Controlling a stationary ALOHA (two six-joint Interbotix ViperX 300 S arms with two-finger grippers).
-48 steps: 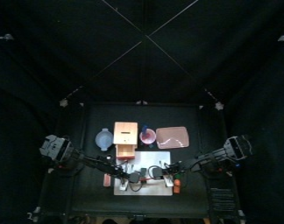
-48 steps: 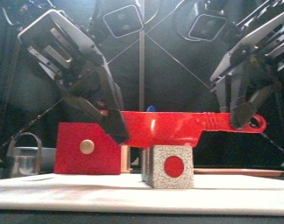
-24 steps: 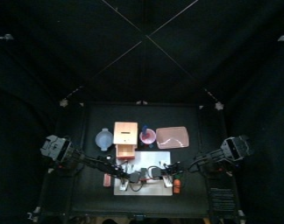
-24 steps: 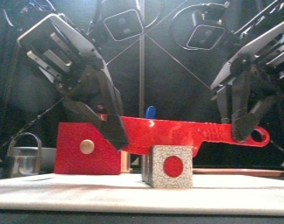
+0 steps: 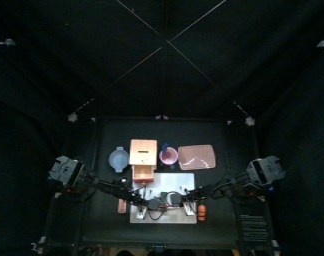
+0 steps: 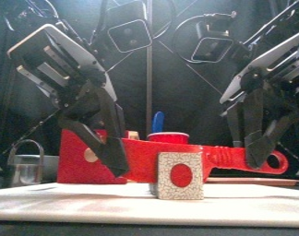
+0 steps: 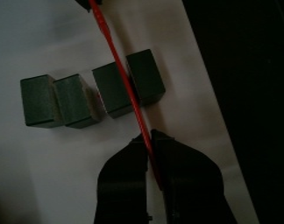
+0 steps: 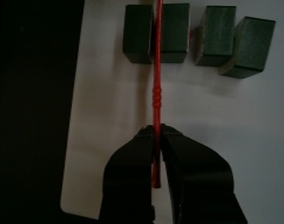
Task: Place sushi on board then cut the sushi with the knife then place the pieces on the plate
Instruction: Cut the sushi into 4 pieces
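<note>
Bearing surface: the black worktop (image 5: 221,135) carries everything; both arms reach down over its front part.
Board: the white cutting board (image 5: 172,180) lies flat near the front edge, under both claws.
Box: a pale wooden box (image 5: 142,152) with a red drawer front stands just behind the board, left of centre.
Plate: the pink tray (image 5: 196,156) lies behind the board to the right, with nothing seen on it.
Bowl: a blue-grey bowl (image 5: 118,158) sits left of the box.
Left claw: the left claw (image 7: 151,138) is clamped on the blade end of the red knife (image 6: 226,159).
Right claw: the right claw (image 8: 156,133) is pinched on the knife's handle end.
Knife: it lies level across the board, on edge, low between two sushi blocks.
Cup: a red cup (image 6: 171,138) behind the knife holds a blue knife (image 6: 157,123).
Cutter: a metal cutter (image 6: 27,166) stands at the far left.
Sushi: the sushi roll (image 7: 92,94) is four dark green blocks in a row on the board; the blade parts the front-most block from the other three.
</note>
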